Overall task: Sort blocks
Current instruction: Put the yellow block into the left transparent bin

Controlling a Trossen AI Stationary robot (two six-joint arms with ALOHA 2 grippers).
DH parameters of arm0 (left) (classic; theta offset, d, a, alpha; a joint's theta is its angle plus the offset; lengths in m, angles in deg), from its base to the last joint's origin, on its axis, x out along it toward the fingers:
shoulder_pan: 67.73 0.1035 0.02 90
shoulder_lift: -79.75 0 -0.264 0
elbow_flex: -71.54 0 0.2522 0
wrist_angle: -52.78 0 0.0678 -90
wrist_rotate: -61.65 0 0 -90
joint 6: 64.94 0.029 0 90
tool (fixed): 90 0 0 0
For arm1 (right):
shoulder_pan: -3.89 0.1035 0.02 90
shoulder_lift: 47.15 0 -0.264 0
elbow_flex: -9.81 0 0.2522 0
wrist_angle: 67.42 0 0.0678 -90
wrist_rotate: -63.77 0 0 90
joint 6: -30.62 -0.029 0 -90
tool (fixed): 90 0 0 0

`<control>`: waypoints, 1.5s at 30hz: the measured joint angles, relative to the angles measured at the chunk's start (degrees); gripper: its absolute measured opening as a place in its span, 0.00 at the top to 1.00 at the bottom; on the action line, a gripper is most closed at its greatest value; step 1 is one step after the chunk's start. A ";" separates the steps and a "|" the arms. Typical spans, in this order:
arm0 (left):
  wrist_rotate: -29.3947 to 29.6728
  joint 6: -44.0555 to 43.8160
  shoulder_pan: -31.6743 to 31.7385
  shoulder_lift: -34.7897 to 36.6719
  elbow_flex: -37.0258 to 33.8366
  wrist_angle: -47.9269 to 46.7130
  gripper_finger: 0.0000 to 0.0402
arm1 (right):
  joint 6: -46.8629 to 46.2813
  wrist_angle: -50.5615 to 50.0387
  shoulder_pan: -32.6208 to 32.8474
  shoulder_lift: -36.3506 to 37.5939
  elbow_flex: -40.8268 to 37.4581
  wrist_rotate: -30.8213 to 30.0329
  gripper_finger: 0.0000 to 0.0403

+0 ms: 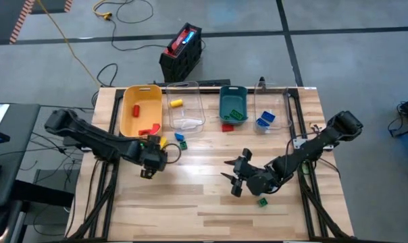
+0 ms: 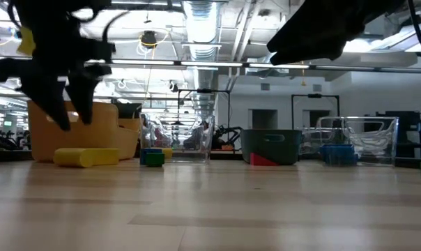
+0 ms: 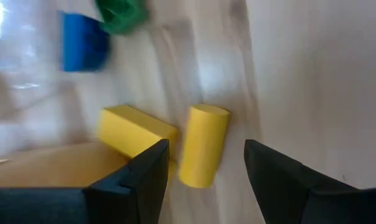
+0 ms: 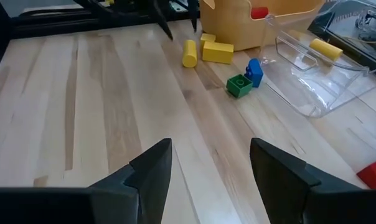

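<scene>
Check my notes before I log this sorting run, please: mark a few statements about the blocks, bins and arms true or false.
1. The left gripper is shut on the yellow cylinder. False: its fingers are open and the cylinder lies on the table.
2. The yellow bin holds red blocks. True.
3. A green block lies near the right gripper. True.
4. The teal bin is empty. False: a green block lies inside.
5. The right gripper's fingers are open and hold nothing. True.

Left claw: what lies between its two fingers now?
In the left wrist view, a yellow cylinder block lies on the table between the open left claw's fingers, not yet gripped.
</scene>
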 joint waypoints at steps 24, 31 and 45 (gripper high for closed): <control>-10.78 11.19 6.49 -15.85 0.33 5.96 0.52 | 1.19 0.10 0.42 0.00 0.00 0.17 0.43; -10.78 8.33 5.95 -13.11 4.69 5.36 0.53 | 1.17 0.04 0.35 0.00 0.00 0.22 0.43; 1.49 35.20 -0.31 -12.87 7.70 -13.16 0.53 | 1.17 1.50 1.56 0.00 0.00 0.42 0.43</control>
